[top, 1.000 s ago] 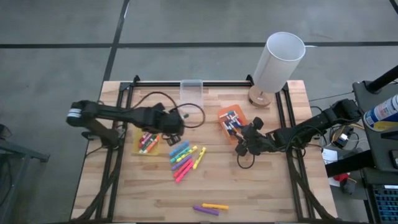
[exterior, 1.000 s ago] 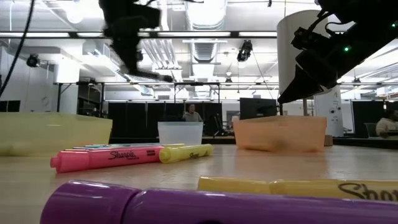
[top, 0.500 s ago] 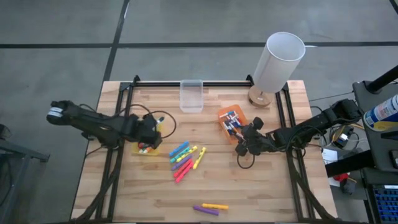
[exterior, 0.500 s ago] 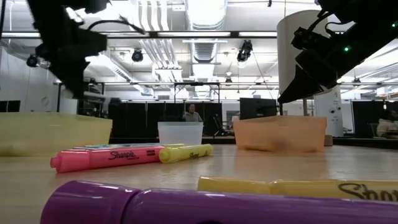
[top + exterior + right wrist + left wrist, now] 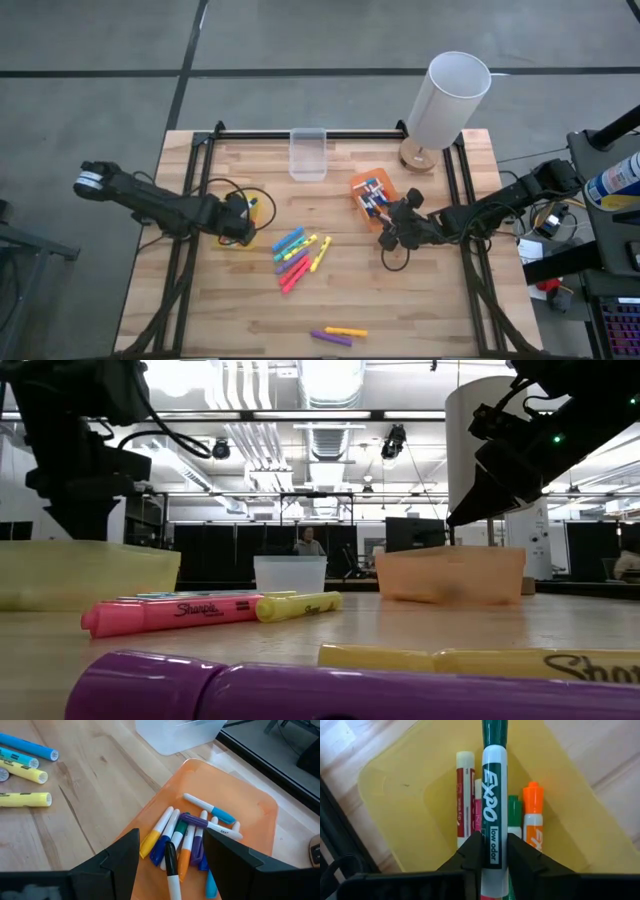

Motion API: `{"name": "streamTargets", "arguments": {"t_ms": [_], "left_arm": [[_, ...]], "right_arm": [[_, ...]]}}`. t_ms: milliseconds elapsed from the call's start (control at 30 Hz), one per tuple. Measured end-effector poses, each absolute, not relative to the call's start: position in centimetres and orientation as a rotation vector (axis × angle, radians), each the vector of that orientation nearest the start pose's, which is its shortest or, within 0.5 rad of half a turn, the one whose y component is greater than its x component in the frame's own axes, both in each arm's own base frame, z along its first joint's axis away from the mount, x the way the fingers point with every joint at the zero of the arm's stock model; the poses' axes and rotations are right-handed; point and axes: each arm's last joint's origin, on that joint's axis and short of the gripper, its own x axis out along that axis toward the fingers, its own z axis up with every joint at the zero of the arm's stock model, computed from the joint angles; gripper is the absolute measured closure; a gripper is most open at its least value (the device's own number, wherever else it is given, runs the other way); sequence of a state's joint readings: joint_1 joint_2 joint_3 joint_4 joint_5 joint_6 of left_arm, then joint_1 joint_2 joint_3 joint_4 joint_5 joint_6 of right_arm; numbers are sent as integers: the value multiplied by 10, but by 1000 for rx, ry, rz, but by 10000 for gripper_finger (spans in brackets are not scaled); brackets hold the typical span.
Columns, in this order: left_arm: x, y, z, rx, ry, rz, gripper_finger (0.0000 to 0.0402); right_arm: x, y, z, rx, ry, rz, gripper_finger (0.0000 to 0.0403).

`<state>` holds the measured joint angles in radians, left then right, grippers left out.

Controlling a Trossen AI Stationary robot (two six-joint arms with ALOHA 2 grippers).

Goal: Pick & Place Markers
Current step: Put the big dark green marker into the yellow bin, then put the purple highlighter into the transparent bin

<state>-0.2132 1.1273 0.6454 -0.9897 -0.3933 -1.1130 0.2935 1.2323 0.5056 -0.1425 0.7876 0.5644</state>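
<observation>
The left end effector [image 5: 494, 851] has dropped over the yellow bin [image 5: 410, 795] — fingers pinching a green-capped marker [image 5: 494, 805] — the right end effector [image 5: 172, 850] gaping empty.

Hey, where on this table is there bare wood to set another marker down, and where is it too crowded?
Free: the wide strip of table in front of the highlighter cluster, left of the purple and yellow pair; also the wood between the clear bin and the orange bin. Crowded: around the yellow bin, where the left gripper holds a green Expo marker.

Yellow bin [image 5: 232, 237], clear bin [image 5: 308, 155], orange bin [image 5: 373, 195] and white lamp [image 5: 445, 98] on wooden table [image 5: 400, 300]
</observation>
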Motion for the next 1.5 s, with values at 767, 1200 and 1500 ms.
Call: {"name": "streamTargets", "arguments": {"t_ms": [767, 1200, 1500], "left_arm": [[182, -38, 270, -276, 907, 658, 287], [153, -67, 318, -175, 443, 395, 401], [128, -79, 300, -118, 206, 135, 401]], "right_arm": [[209, 42, 167, 77, 587, -647, 193], [209, 42, 167, 75, 589, -647, 193], [209, 42, 167, 76, 589, -648, 193]]}}
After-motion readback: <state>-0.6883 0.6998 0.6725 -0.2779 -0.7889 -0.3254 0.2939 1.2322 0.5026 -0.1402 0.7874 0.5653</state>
